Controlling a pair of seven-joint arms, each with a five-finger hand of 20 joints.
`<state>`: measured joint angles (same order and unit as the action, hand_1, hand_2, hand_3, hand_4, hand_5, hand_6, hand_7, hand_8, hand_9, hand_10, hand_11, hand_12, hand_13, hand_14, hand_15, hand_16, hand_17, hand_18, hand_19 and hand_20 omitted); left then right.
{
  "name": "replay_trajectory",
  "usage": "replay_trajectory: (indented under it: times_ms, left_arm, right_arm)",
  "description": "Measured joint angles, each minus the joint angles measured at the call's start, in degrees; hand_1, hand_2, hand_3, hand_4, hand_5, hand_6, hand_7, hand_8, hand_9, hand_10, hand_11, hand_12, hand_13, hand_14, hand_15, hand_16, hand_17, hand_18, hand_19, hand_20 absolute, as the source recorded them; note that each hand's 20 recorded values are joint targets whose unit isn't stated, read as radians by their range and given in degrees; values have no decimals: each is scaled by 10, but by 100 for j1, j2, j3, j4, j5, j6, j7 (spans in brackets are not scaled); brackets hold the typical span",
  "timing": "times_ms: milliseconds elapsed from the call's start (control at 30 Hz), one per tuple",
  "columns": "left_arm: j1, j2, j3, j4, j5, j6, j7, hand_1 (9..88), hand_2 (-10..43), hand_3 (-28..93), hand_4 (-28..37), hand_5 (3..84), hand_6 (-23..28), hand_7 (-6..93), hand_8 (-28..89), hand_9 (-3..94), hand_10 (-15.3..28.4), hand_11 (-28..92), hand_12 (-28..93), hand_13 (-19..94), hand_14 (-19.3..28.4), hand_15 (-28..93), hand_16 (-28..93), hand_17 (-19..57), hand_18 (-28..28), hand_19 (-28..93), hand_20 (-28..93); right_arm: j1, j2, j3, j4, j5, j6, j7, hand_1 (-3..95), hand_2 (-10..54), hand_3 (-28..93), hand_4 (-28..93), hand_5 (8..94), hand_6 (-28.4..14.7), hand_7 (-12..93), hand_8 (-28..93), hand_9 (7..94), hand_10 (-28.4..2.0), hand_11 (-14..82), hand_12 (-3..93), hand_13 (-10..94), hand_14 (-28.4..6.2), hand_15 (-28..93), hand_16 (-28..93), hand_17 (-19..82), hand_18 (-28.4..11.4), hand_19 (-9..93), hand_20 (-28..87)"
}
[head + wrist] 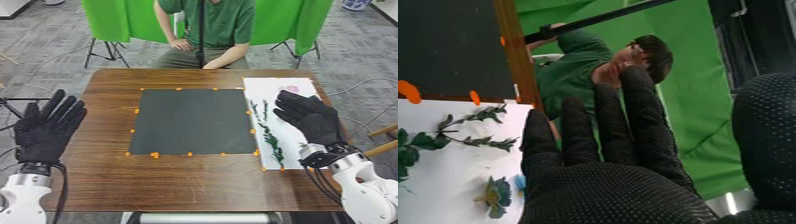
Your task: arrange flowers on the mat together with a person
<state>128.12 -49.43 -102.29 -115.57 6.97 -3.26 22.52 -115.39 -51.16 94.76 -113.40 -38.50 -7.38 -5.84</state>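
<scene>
In the head view my right hand (307, 116) is over the white sheet (258, 85) at the table's right, open. Green leafy stems (269, 132) lie lengthwise on that sheet, left of the hand, and a pale pink flower (290, 88) lies near its far end. The dark mat (191, 121) lies bare in the middle. My left hand (49, 127) is open at the table's left edge. In the right wrist view my right hand (611, 192) has straight fingers; beside it on the white sheet are a leafy stem (473, 140) and a blue flower (497, 197).
Orange markers (155, 155) edge the mat and the sheet on the wooden table (178, 185). A dark vertical pole (202, 30) stands beyond the far edge, before green cloth backdrops (289, 25).
</scene>
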Motion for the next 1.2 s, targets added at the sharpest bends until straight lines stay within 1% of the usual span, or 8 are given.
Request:
replay_trajectory:
  times_ms: [133, 300, 367, 433, 533, 600, 833, 1200]
  left_arm:
    - [18, -4, -1, -15, -21, 16, 33, 268, 110, 697, -283, 444, 60, 81, -88, 390, 139, 134, 77, 268, 131, 234, -67, -9, 101, 202, 112]
    - [59, -23, -7, -51, -56, 49, 60, 268, 110, 696, -283, 445, 61, 81, -88, 392, 140, 136, 77, 271, 133, 235, -67, -9, 102, 204, 113]
    - [80, -32, -16, -57, -66, 57, 74, 268, 110, 697, -283, 445, 61, 81, -88, 393, 140, 137, 77, 272, 133, 236, -67, -9, 102, 205, 113]
    - [121, -51, -45, -79, -74, 66, 92, 268, 110, 697, -283, 445, 61, 81, -88, 393, 139, 136, 76, 272, 133, 237, -67, -9, 102, 206, 113]
    - [208, -90, -105, -124, -96, 73, 123, 264, 113, 693, -283, 444, 61, 80, -88, 394, 139, 136, 76, 272, 134, 237, -68, -9, 102, 206, 112]
    - [280, -118, -154, -154, -122, 73, 152, 262, 114, 692, -283, 444, 61, 80, -88, 394, 140, 136, 76, 273, 133, 236, -68, -9, 102, 206, 112]
    - [550, -165, -373, -239, -143, 99, 240, 260, 113, 695, -283, 445, 60, 82, -88, 395, 139, 136, 76, 274, 133, 235, -68, -9, 103, 206, 112]
    - [586, -148, -408, -242, -199, 124, 255, 262, 113, 697, -283, 446, 60, 82, -89, 398, 139, 139, 76, 275, 133, 237, -67, -11, 105, 209, 112]
  right_arm:
    - [-8, 13, -2, -68, -464, 167, 16, 219, 2, 698, -202, 446, -48, 130, -93, 375, -164, 37, 136, 318, -145, 117, 178, 133, -165, 146, 204]
    - [-97, 246, -121, -528, -2164, 1596, 604, 236, -20, 705, -204, 436, -54, 138, -95, 364, -170, 33, 145, 314, -142, 102, 213, 131, -166, 153, 198]
    - [-148, 327, -67, -633, -2805, 1895, 965, 234, -14, 701, -205, 434, -54, 137, -97, 362, -169, 30, 144, 305, -143, 92, 213, 129, -167, 140, 190]
    - [-262, 319, 188, -633, -3258, 1728, 998, 233, -11, 699, -205, 434, -54, 136, -98, 361, -166, 30, 142, 302, -143, 87, 213, 128, -167, 131, 187]
    - [-416, 240, 585, -560, -3366, 986, 676, 227, -5, 698, -203, 434, -53, 135, -97, 363, -161, 31, 141, 300, -145, 83, 214, 127, -168, 127, 186]
    - [-463, 201, 634, -528, -3244, 742, 472, 228, -3, 697, -203, 435, -53, 135, -97, 364, -159, 31, 141, 299, -146, 81, 215, 126, -168, 125, 185]
    - [-598, 90, 638, -543, -2362, 899, 477, 226, 2, 696, -202, 437, -52, 133, -97, 366, -156, 32, 139, 299, -146, 79, 216, 126, -168, 121, 185]
    - [-668, 24, 754, -542, -2445, 850, 464, 225, 6, 698, -201, 437, -51, 131, -96, 369, -152, 34, 138, 301, -146, 78, 217, 125, -169, 120, 187]
